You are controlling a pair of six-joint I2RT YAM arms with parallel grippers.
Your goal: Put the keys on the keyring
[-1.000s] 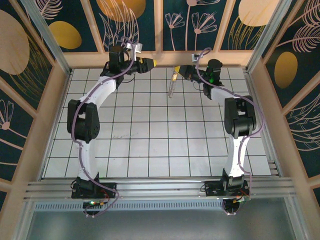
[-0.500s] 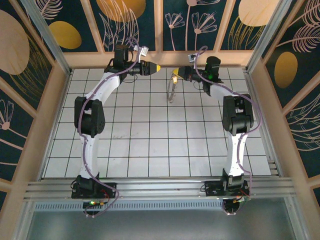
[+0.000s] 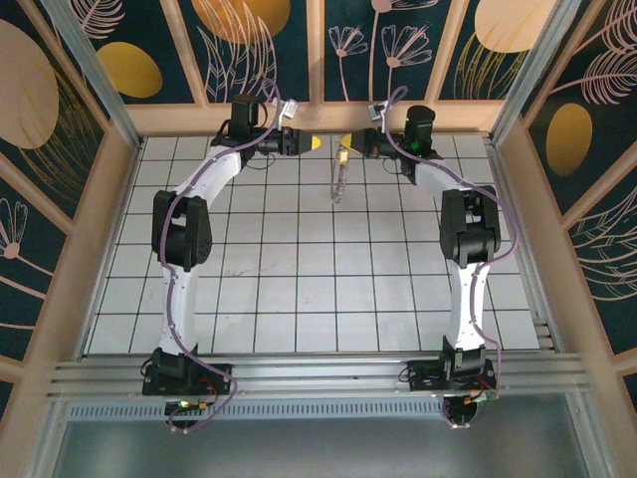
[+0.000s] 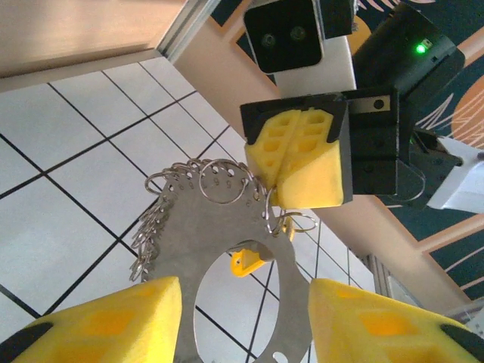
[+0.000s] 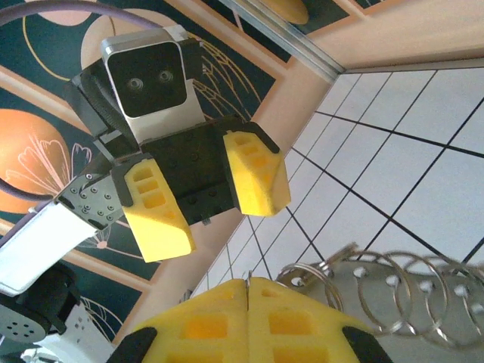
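A flat steel plate (image 4: 219,227) with an oval cut-out hangs above the tiles at the back of the table, also seen as a thin strip, the plate (image 3: 338,179). Several split keyrings (image 4: 223,181) are threaded through holes along its upper edge. My right gripper (image 4: 299,155) is shut on that edge, its own pads (image 5: 219,321) pressed together. My left gripper (image 4: 242,333) is open, with the plate's lower part showing between its fingers (image 4: 98,325). A small yellow key tag (image 4: 249,262) shows through the oval; the key's metal is hidden. Left gripper (image 3: 311,142) faces right gripper (image 3: 347,144).
The wooden back rail (image 3: 318,117) and patterned wall stand right behind both grippers. White tiled floor (image 3: 299,259) spreads out toward the arm bases. The left gripper (image 5: 204,197) with its wrist camera faces the right wrist camera at close range.
My left gripper has moved right along the back rail, closing the gap to the right gripper. The right gripper and hanging plate have shifted slightly left.
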